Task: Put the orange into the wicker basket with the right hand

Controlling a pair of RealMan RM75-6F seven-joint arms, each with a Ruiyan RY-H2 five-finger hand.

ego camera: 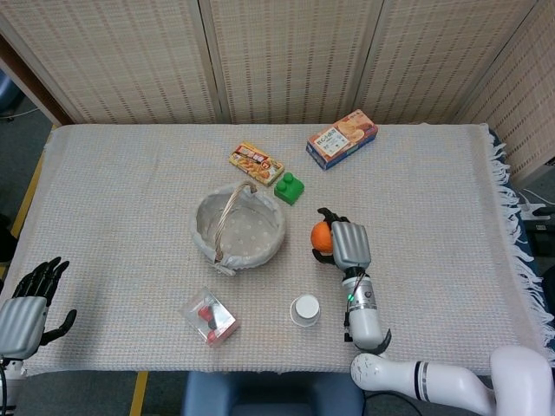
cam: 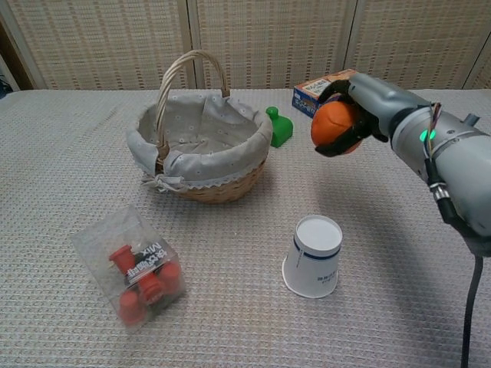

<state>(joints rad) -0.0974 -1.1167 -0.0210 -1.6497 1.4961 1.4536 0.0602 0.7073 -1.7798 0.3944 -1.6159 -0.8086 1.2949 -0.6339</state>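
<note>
The right hand [cam: 360,103] holds the orange [cam: 334,125] in a curled grip, lifted clear of the bench [ego camera: 434,199] and to the right of the wicker basket [cam: 201,146]. The step in hand looks to be the carry across to the basket. To do it well, the hand should travel leftward at a height that clears the basket's rim and, above all, its upright handle [cam: 188,77], which arches over the opening. Approaching from the near right side of the handle seems safest. The paper cup [cam: 313,255] stands below the hand and should not be brushed. The fingers should part only once the orange hangs low over the cloth lining, so it does not bounce out. The left hand [ego camera: 26,308] rests idle with fingers apart at the bench's near left corner.
</note>
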